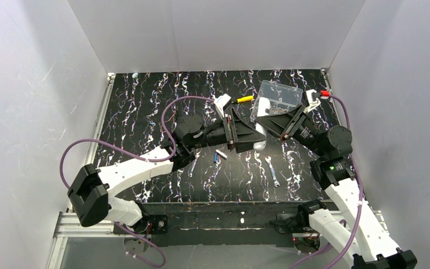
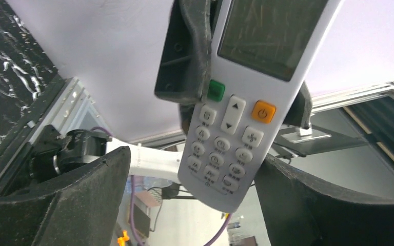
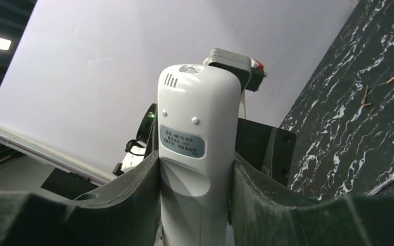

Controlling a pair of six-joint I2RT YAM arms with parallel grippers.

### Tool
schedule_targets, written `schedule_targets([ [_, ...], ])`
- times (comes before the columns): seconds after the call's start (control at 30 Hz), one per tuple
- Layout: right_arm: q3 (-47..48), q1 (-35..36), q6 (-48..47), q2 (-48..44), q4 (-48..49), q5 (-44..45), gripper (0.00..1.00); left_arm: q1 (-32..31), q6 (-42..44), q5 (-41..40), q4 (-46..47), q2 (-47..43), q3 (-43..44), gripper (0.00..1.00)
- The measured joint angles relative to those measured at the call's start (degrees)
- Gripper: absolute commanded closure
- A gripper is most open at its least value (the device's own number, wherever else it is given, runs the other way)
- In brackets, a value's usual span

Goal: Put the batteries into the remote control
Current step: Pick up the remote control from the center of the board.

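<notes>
The remote control (image 3: 197, 128) is a slim white handset, raised off the table between the two arms. My right gripper (image 3: 196, 160) is shut on its sides, and its back with a small label faces that camera. In the left wrist view the remote control (image 2: 236, 128) shows its screen and buttons. Its lower end hangs between the spread fingers of my left gripper (image 2: 192, 160), which is open, with a wide gap on the left side. From above, the left gripper (image 1: 239, 133) and right gripper (image 1: 274, 120) meet at the remote control (image 1: 261, 144). The batteries (image 1: 219, 155) lie on the table below.
A clear compartment box (image 1: 280, 95) stands at the back right, with a yellow-handled screwdriver (image 1: 245, 99) to its left. A silver wrench (image 1: 272, 171) lies on the marbled black table (image 1: 140, 112) near the front. White walls enclose the table on three sides.
</notes>
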Motion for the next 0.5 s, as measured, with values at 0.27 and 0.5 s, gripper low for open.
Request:
schedule_targets([
  [0.27, 5.4, 0.0, -6.6, -1.4, -15.9, 1.4, 0.99, 0.0, 11.6, 2.0, -18.6, -7.6, 1.5, 0.13],
  [0.5, 7.0, 0.0, -8.8, -0.7, -24.8, 2.4, 0.99, 0.0, 18.3, 2.6, -27.5, -10.0, 4.6, 0.15],
])
